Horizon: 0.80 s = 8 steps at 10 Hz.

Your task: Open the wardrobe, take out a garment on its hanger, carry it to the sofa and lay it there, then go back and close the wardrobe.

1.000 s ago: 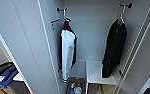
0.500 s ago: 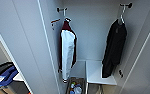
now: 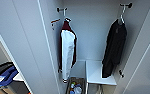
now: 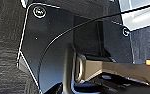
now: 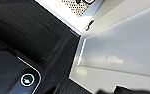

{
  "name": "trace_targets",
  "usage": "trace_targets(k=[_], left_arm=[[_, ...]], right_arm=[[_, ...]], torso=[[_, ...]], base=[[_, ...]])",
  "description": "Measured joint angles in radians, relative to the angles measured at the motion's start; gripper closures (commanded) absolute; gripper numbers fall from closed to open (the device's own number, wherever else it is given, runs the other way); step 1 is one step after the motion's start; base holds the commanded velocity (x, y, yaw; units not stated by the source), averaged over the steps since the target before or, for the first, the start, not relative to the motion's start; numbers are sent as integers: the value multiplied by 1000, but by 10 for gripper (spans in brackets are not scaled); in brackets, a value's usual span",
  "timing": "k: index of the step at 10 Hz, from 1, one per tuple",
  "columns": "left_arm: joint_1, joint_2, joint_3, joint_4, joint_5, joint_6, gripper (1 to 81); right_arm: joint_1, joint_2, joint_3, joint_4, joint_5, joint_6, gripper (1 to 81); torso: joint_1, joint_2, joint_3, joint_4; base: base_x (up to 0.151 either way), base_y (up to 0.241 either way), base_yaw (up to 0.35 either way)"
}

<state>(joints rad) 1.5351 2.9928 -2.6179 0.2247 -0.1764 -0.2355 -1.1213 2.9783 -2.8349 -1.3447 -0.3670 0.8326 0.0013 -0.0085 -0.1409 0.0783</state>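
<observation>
While wardrobe (image 3: 23, 50) stands open, garment (image 3: 114, 48) hangs unmoved since before, either tool's opening cannot be told.

A home bedroom: open white wardrobe (image 3: 28, 50) with hung jackets (image 3: 67, 50).

We see the wardrobe (image 3: 96, 37) open, with a white shelf (image 3: 97, 72) low inside it. The hem of the hanging black garment (image 3: 114, 47) reaches that shelf.
</observation>
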Motion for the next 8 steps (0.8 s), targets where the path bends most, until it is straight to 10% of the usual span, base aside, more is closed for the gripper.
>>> trace_targets(k=[6,8], left_arm=[[-3,2,0,15,0,3,10],[-3,2,0,18,-2,3,10]], right_arm=[[-74,-159,401,284,115,4,10],[-126,-211,482,495,135,7,10]], torso=[[0,0,0,0],[0,0,0,0]], base=[[0,0,0],[0,0,0]])
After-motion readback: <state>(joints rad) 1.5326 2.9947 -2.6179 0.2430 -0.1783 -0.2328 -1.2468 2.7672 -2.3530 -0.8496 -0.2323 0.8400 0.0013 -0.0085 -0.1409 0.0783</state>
